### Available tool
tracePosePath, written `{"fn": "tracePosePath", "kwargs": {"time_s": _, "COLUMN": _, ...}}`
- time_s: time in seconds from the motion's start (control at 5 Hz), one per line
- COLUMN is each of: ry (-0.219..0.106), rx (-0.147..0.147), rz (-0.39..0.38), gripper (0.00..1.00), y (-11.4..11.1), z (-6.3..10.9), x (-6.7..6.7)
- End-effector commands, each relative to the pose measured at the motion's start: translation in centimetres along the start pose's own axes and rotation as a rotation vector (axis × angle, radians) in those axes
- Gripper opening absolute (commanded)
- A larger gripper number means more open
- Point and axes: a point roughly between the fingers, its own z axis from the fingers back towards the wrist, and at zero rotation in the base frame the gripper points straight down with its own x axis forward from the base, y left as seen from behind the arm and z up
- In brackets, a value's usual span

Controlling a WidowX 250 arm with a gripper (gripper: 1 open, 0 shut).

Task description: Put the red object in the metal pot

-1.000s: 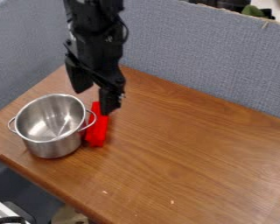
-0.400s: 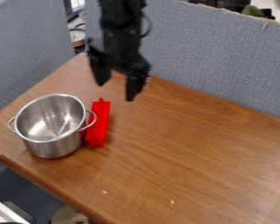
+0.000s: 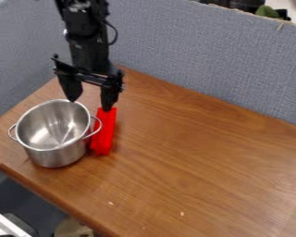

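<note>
Nowhere any legible writing; red object (image 3: pixel 104 130) beside metal pot (image 3: pixel 52 132)

A brown wooden table (image 3: pixel 200 157) with a visible grain is set in a corner. It is enclosed at the back and left by grey fabric partition panels (image 3: pixel 225 56). Indistinct clutter is seen beyond the partition's top edge; details cannot be told.

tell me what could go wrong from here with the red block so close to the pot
The red object lies right against the metal pot, so a finger of the open gripper coming down may strike the rim and shove the pot.

The pot stands near the table edge; a hard shove could push it toward that edge.

A grip near one end may let the long bar tilt.
</note>
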Motion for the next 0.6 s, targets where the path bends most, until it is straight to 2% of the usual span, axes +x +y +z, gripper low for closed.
{"fn": "tracePosePath", "kwargs": {"time_s": 0.0, "ry": -0.022, "rx": -0.009, "rz": 0.014, "gripper": 1.0, "y": -0.8, "z": 2.8, "x": -0.4}}
{"fn": "tracePosePath", "kwargs": {"time_s": 0.2, "ry": -0.043, "rx": -0.012, "rz": 0.059, "gripper": 1.0, "y": 0.6, "z": 1.0, "x": 0.9}}
{"fn": "tracePosePath", "kwargs": {"time_s": 0.4, "ry": -0.035, "rx": -0.018, "rz": 0.094, "gripper": 1.0, "y": 2.3, "z": -1.4, "x": 2.3}}
